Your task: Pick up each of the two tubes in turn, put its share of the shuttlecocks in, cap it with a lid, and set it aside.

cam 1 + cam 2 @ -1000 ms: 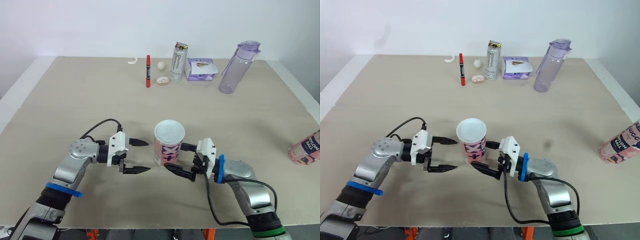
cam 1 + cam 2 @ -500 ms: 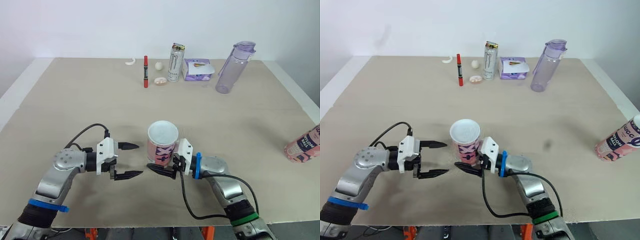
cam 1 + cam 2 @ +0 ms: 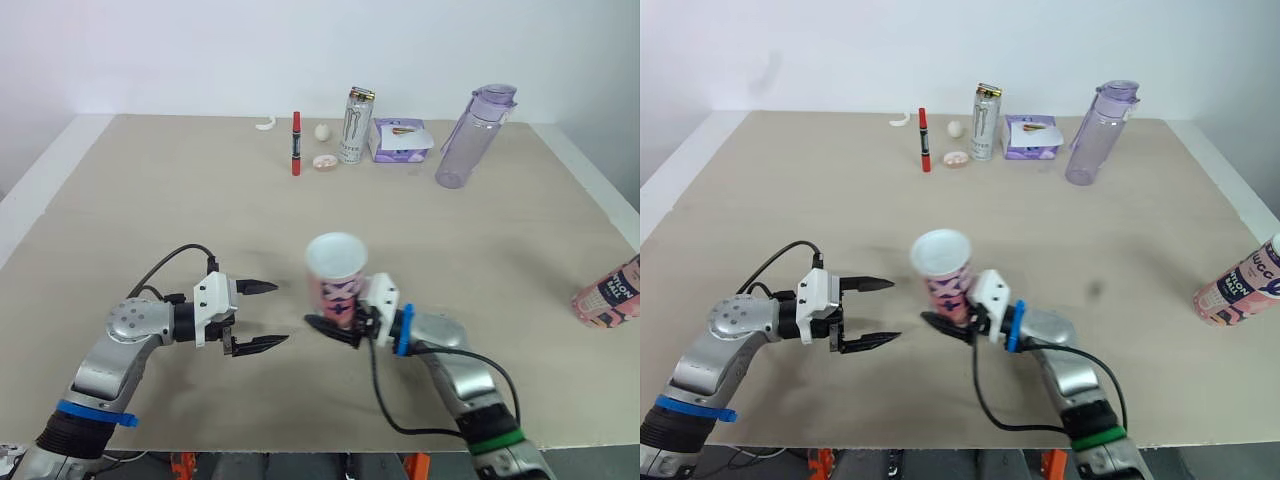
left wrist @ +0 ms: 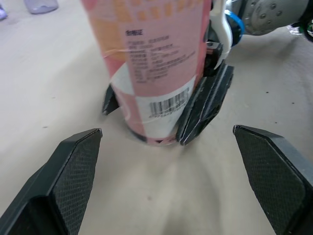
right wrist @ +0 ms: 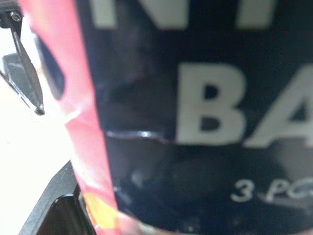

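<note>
The pink tube is held upright near the middle of the surface, its white top facing up. We cannot tell whether that top is a lid or an open mouth.

What has changed most in the last second is the right claw. 1 second ago its 2 fingers stood spread on either side of the tube's base. Now they are pressed against the lower part of the tube, pinching it. The left wrist view shows a black finger flat against each side just above the foot, and the foot looks to be just off the surface. The tube leans slightly, which we read as the grip taking hold.

The left claw has drawn back a little from the tube, on the robot's left. Its fingers are spread wide and point at the tube without touching it.

We judge that the pick-up of this tube is now secured and that the lift is the step in hand.

A pink cylinder, likely the other tube, lies well apart at the right edge, untouched.
</note>
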Available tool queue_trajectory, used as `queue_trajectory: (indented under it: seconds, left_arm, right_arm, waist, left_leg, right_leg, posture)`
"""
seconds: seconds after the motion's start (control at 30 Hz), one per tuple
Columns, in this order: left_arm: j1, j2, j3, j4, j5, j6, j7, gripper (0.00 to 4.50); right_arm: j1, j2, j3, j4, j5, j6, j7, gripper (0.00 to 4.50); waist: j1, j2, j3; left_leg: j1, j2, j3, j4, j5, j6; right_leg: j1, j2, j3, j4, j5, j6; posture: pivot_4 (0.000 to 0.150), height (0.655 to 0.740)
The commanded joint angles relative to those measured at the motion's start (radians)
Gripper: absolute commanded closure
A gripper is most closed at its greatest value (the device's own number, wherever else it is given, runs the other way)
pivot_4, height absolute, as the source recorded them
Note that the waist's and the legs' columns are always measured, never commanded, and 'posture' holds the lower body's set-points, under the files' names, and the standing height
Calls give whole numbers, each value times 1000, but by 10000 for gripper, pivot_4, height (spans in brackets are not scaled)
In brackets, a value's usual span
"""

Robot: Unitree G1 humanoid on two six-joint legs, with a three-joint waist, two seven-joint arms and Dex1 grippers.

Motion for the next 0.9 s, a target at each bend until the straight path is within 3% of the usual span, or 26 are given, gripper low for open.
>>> queue_trajectory:
  seconds: [0.03,0.37,0.53,0.57,0.63,0.9]
  left_arm:
    - [-5,-10,-6,-46,-14,9,15,0]
    - [-47,-38,3,-40,-53,65,28,0]
    - [-57,-45,14,-60,-105,127,27,0]
    - [-56,-43,12,-58,-103,125,24,0]
    - [-54,-41,9,-54,-99,119,21,0]
    - [-48,-27,-1,-33,-68,86,-2,0]
  right_arm:
    - [1,7,-159,16,16,6,-180,8489]
    - [-88,12,-254,249,0,-38,-361,8489]
    - [-126,-6,-249,320,-7,-64,-381,8489]
    - [-126,-6,-250,325,0,-56,-380,8489]
    - [-122,-4,-252,326,17,-41,-371,1161]
    - [-26,15,-238,194,37,9,-374,1161]
  waist:
    - [0,0,0]
    - [-4,1,-1]
    - [-5,1,-1]
    - [-6,1,-1]
    - [-7,1,-1]
    - [-9,1,-1]
  left_leg:
    - [0,0,0,0,0,0]
    - [4,-1,0,0,1,2]
    - [6,-1,0,0,1,2]
    - [6,-1,0,0,2,3]
    - [7,-2,0,0,2,3]
    - [10,-2,-1,0,2,3]
  right_leg:
    - [0,0,0,0,0,0]
    - [1,4,7,0,3,-1]
    - [3,17,29,0,2,0]
    - [3,18,30,0,2,0]
    - [5,20,34,0,2,0]
    - [10,28,45,0,1,0]
  posture:
    - [1500,7400]
    - [1500,7400]
    - [1500,7400]
    - [1500,7400]
    - [1500,7400]
    - [1500,7400]
